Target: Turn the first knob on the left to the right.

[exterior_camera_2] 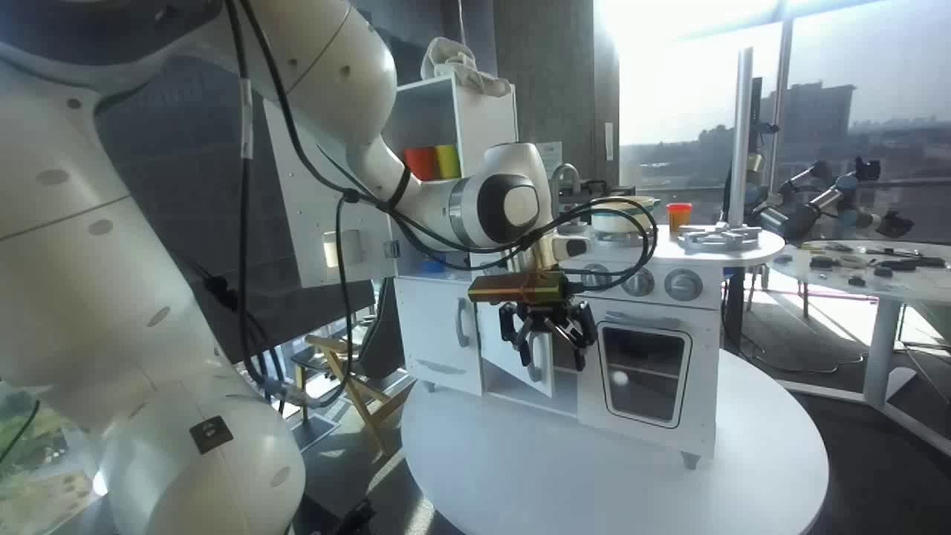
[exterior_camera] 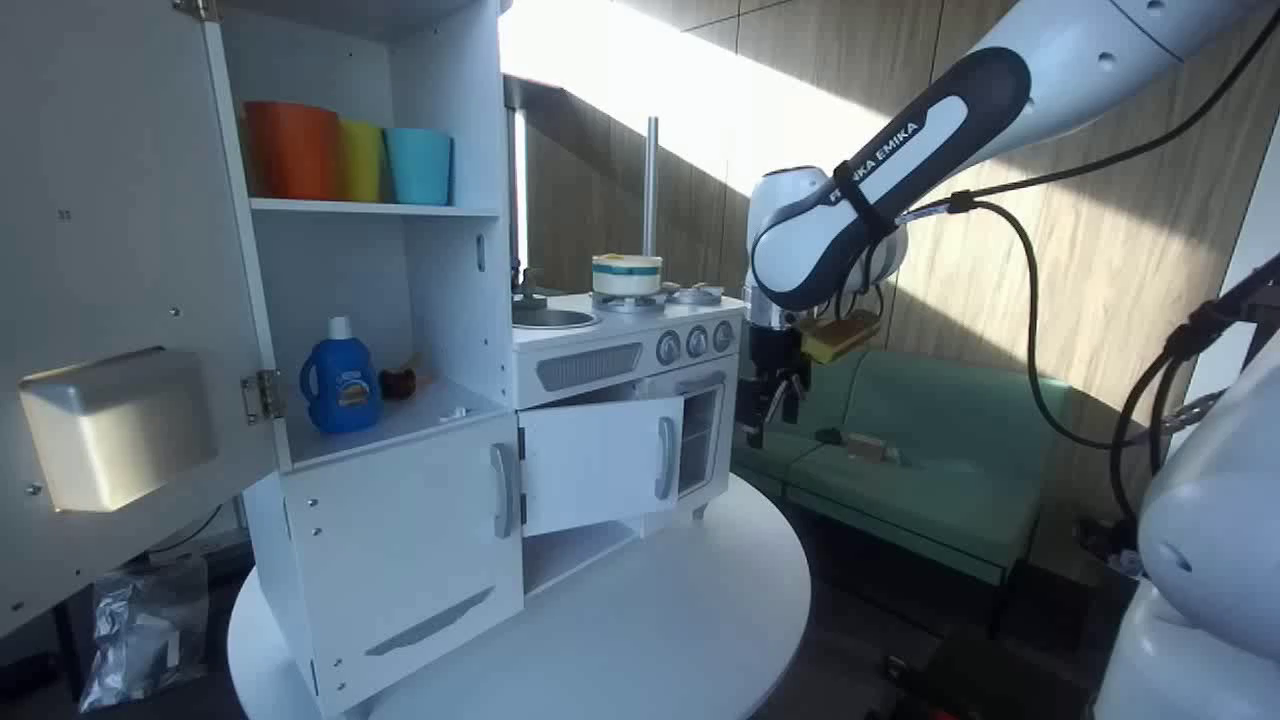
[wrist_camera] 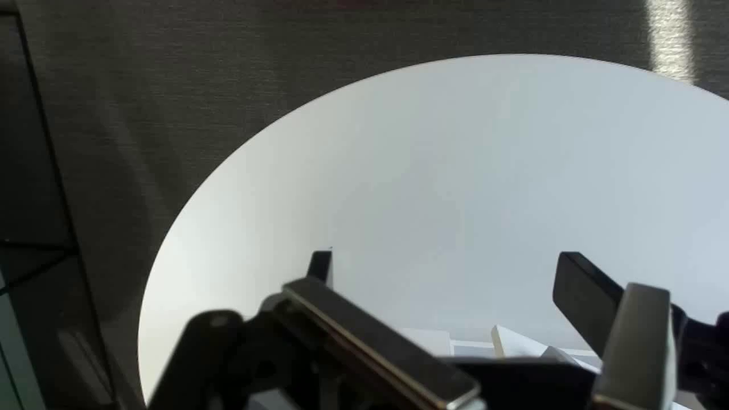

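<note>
The toy kitchen's front panel carries three round grey knobs in a row. The leftmost knob (exterior_camera: 668, 347) shows plainly in an exterior view; it also shows in an exterior view (exterior_camera_2: 594, 277), close behind the arm's cables. The middle knob (exterior_camera: 697, 342) and the right knob (exterior_camera: 723, 336) sit beside it. My gripper (exterior_camera: 772, 415) points downward in front of the kitchen, lower than the knobs and apart from them. It also shows in an exterior view (exterior_camera_2: 553, 358), with its fingers spread. In the wrist view the gripper (wrist_camera: 444, 266) is open with nothing between its fingers; no knob shows there.
A cabinet door (exterior_camera: 605, 465) stands ajar below the panel, beside the oven door (exterior_camera_2: 645, 371). A pot (exterior_camera: 627, 275) stands on the stovetop. The kitchen stands on a round white table (wrist_camera: 433, 171). A large door (exterior_camera: 110, 250) hangs open at the tall cabinet.
</note>
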You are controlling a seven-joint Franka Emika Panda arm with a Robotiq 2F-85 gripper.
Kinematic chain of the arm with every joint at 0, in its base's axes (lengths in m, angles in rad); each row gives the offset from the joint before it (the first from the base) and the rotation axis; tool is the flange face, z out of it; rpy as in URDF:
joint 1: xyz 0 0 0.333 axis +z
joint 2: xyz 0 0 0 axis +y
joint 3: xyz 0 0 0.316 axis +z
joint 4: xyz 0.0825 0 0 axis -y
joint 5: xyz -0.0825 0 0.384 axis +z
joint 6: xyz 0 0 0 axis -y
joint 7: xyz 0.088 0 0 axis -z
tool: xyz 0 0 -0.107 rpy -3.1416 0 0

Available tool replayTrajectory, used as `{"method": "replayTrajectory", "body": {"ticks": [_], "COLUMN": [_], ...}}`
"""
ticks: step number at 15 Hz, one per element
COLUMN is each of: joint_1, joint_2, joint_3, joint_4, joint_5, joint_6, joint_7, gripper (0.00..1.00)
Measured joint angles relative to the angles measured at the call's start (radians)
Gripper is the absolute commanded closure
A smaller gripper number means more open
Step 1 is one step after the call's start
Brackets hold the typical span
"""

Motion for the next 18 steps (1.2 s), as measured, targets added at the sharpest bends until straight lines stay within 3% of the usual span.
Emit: {"method": "replayTrajectory", "body": {"ticks": [18], "joint_1": [0.000], "joint_2": [0.002], "joint_3": [0.000], "joint_4": [0.011], "joint_5": [0.010], "joint_6": [0.006], "joint_7": [0.005], "gripper": [0.00]}}
